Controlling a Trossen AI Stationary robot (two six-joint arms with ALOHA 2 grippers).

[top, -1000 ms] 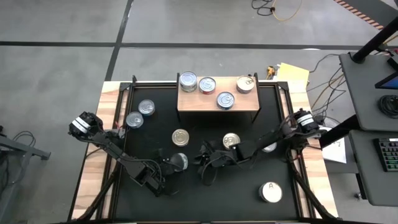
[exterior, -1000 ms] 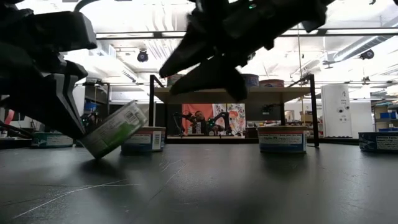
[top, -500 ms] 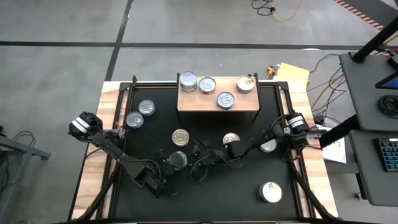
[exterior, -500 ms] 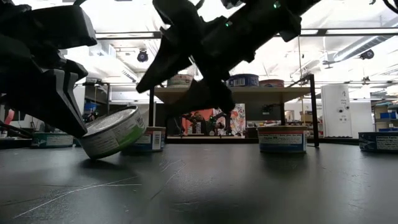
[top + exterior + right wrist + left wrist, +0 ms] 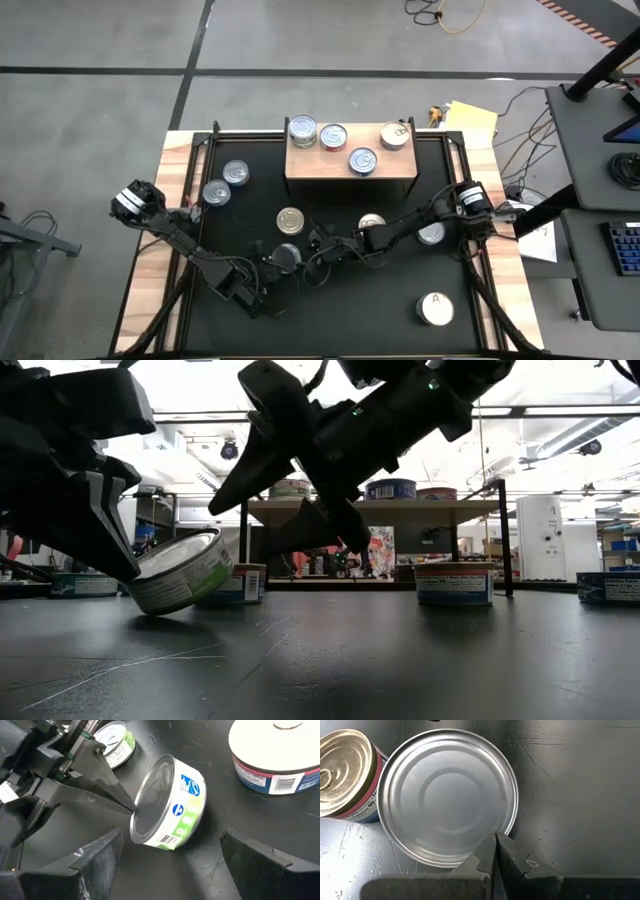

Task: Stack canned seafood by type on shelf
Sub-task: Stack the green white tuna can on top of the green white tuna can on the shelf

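Observation:
A canned seafood tin [image 5: 167, 802] with a green and blue label stands tilted on the black table, its silver face [image 5: 447, 795] turned up toward my left gripper. My left gripper [image 5: 268, 268] is shut, its tips at that tin's rim. My right gripper [image 5: 170, 865] is open just right of the tin [image 5: 180, 572], a finger on either side without touching. The wooden shelf [image 5: 310, 162] at the far middle carries several tins. A gold-topped tin [image 5: 290, 220] stands just beyond the tilted one. My left gripper presses its shut fingertips [image 5: 495, 842] on the rim of the tin's silver face [image 5: 134, 811]. The fingers slant down from the table's near left. The tin rests on its lower edge [image 5: 148, 604] beside the fingers, and its opposite side is raised off the table.
Two tins [image 5: 227, 182] stand at the far left of the table. One tin [image 5: 372, 223] stands beside my right arm and another [image 5: 432, 235] partly under it. A white-topped tin marked "A" [image 5: 435, 308] stands at the near right.
My right gripper has moved toward the table's left, closer to the tilted tin, and has opened wide. My left gripper has stayed shut at the tin's rim, and the tin has stayed tilted.

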